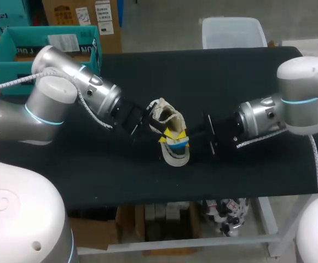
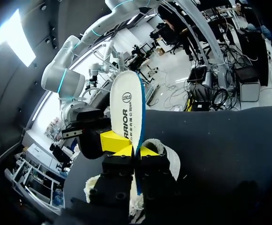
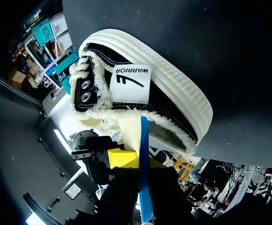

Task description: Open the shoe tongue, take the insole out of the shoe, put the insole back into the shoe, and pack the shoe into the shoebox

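Our left end effector is narrow, its two yellow tips pressing on the lower part of the insole from both sides. The insole therefore stands upright above the shoe. Our right end effector is narrow too, with the thin blue edge of the insole running between its fingers. We judge that both arms hold the insole together so that it stays stiff and can be guided at the shoe opening.

The insole is a flat, long oval, white on its face with a blue rim, and it looks flexible. The shoe stands on its sole on the dark, matte surface, just under the insole. It is made of black canvas with metal eyelets, a cream fleece lining at the opening and a thick white rubber sole with fine ribs. A teal box, probably the shoebox, waits well apart behind our left arm.
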